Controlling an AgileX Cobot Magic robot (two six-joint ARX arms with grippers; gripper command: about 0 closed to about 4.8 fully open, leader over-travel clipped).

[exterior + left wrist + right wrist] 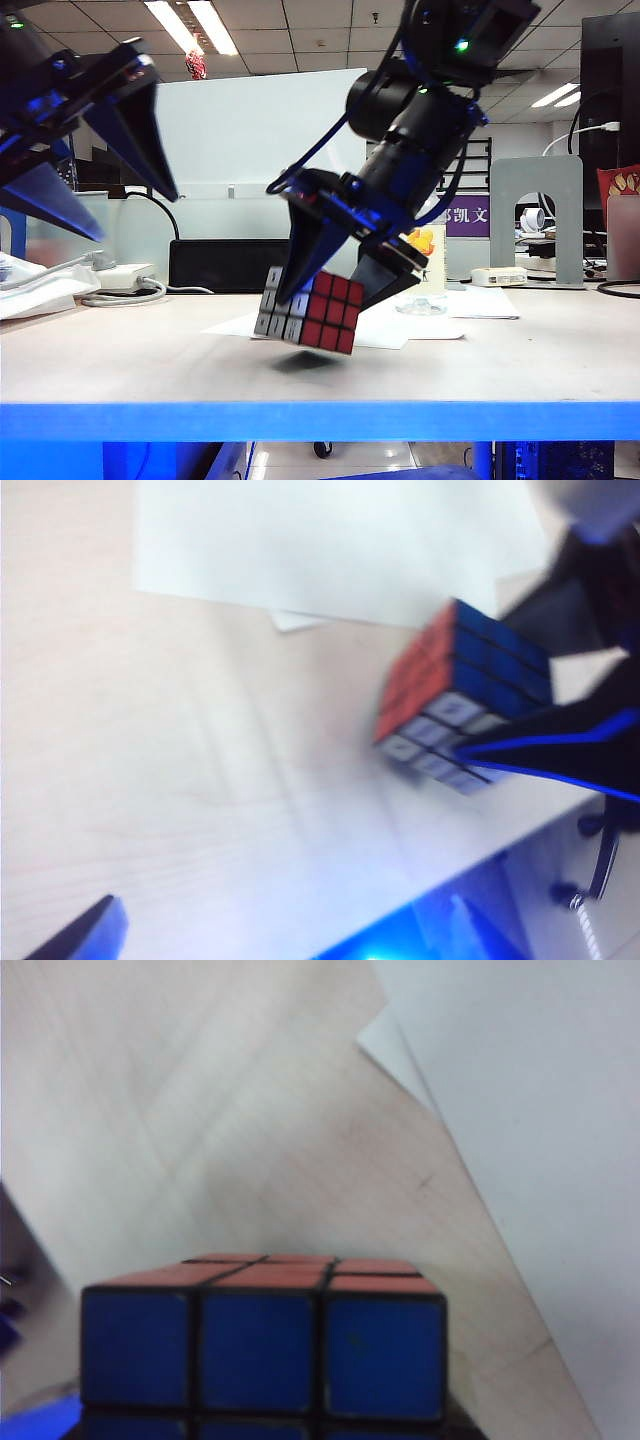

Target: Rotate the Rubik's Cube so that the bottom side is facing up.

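Note:
The Rubik's Cube (312,308) hangs tilted just above the table with its shadow underneath, red face toward the exterior camera and grey-white face to the left. My right gripper (335,292) is shut on it, one finger across the grey-white face, the other on the far side. In the right wrist view the Rubik's Cube (260,1345) fills the space between the jaws, blue face toward the camera, red beyond. The left wrist view shows the Rubik's Cube (455,695) from a distance. My left gripper (132,216) hovers open and empty high at the left; both fingertips show.
White paper sheets (405,330) lie under and behind the cube. A clear bottle (425,265) stands just behind the right gripper. A black box (225,265), white power strip (120,275) and grey bookend (535,215) line the back. The table's blue front edge (320,420) is close.

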